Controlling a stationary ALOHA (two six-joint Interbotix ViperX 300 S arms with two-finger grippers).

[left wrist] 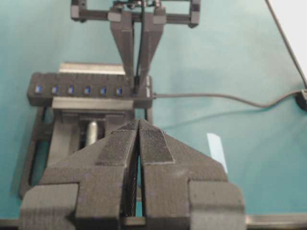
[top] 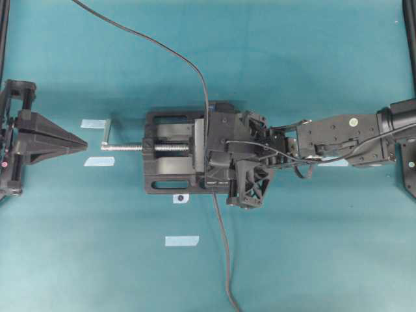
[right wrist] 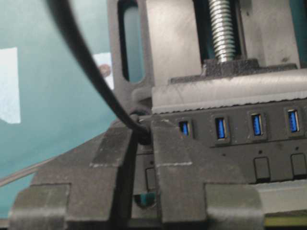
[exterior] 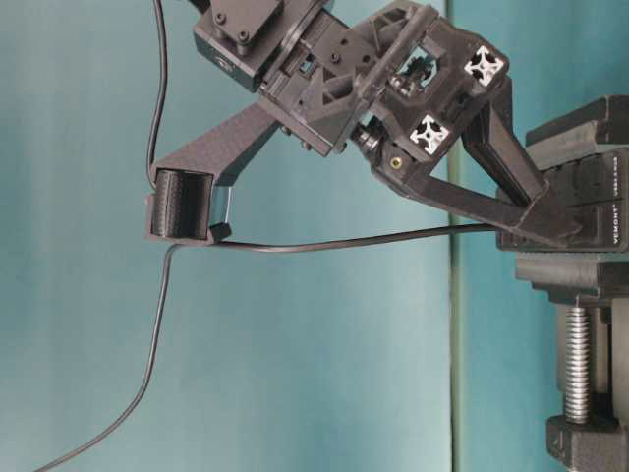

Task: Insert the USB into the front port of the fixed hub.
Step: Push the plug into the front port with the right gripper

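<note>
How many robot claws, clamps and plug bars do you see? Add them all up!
Grippers: 2 (left gripper, right gripper)
Vise: 1
Hub: 1
Total: 4

We read one marking only: white vertical lettering on the hub [exterior: 611, 211] in the table-level view, running along its dark end face beside the vise [exterior: 590, 285]. It appears to spell "VEMONT", followed by smaller characters too fine to make out. We find no other legible text.
</note>
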